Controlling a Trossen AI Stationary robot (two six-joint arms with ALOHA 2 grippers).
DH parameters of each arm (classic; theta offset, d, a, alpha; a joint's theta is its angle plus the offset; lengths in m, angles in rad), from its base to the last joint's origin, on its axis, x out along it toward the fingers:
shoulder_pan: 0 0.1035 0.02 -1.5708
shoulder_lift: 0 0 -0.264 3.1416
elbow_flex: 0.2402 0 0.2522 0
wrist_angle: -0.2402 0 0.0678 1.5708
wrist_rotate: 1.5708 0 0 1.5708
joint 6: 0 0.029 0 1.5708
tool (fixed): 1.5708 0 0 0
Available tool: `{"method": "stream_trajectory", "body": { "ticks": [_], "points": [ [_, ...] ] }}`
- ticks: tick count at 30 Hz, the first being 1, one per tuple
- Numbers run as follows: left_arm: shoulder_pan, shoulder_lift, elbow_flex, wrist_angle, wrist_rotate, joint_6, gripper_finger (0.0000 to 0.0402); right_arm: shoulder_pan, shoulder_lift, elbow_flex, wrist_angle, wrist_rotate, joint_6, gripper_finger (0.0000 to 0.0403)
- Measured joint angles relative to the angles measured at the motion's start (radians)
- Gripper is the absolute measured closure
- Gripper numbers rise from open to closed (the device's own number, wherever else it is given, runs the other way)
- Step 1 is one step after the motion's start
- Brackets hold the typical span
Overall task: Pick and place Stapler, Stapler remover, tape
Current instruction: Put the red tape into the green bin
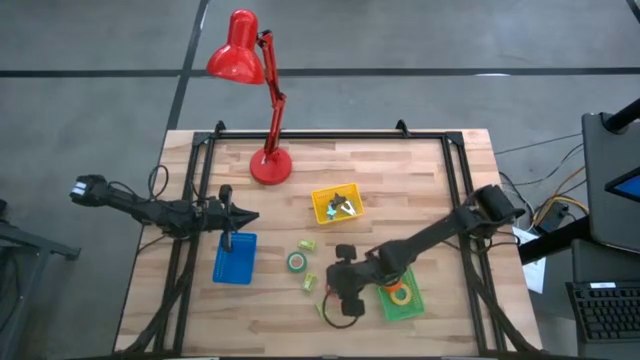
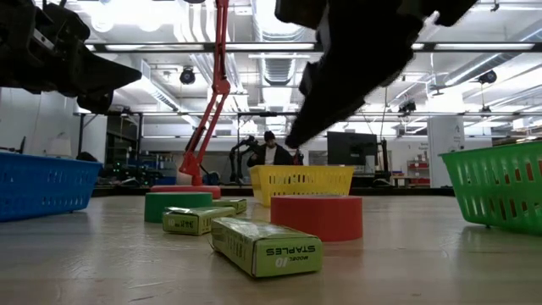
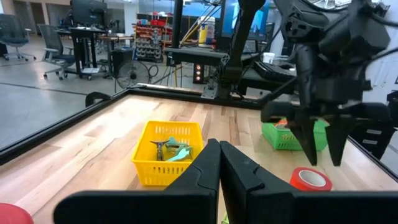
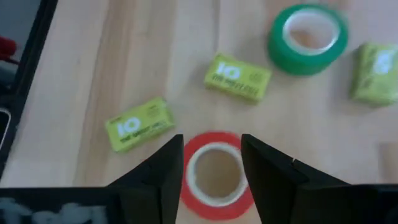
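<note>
The red tape roll [image 4: 214,142] lies flat on the table [image 2: 318,219]. My right gripper [image 4: 212,140] hangs open above it, one finger on either side and clear of it [image 2: 296,140]. The green tape roll [image 1: 297,262] lies flat farther toward the table's left. A yellow and an orange roll sit in the green basket [image 1: 418,308]. The yellow basket [image 1: 322,208] holds a small dark and teal tool [image 3: 171,149]. My left gripper [image 1: 243,215] is shut and hovers over the blue basket [image 1: 235,262]. I see no stapler.
Lime-green staple boxes lie around the rolls [image 1: 306,244] [image 1: 309,283] [image 2: 267,247]. A red desk lamp [image 1: 270,165] stands near the far edge. A black frame [image 1: 330,133] runs along the table's sides. Bare wood lies between the yellow basket and the right frame rail.
</note>
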Motion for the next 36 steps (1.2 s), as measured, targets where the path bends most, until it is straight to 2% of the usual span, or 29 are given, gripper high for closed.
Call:
{"method": "stream_trajectory", "body": {
  "ticks": [6, 14, 19, 29, 36],
  "points": [
    [0.0, 0.004, 0.0, -0.012, 0.0, 0.0, 0.0392, 0.007, 0.094, 0.077, -0.058, -0.061, 0.051, 0.0231],
    [0.0, 0.011, 0.0, -0.02, 0.0, 0.0, 0.0392, 0.008, 0.171, 0.158, -0.149, -0.13, 0.073, 0.0244],
    [0.0, 0.014, 0.0, -0.022, 0.0, 0.0, 0.0392, -0.001, 0.167, 0.161, -0.174, -0.131, 0.065, 0.0273],
    [0.0, 0.014, 0.0, -0.022, 0.0, 0.0, 0.0392, -0.014, 0.145, 0.143, -0.196, -0.133, 0.03, 0.0366],
    [0.0, 0.014, 0.0, -0.022, 0.0, 0.0, 0.0392, -0.022, 0.108, 0.151, -0.218, -0.129, 0.021, 0.0365]
  ]
}}
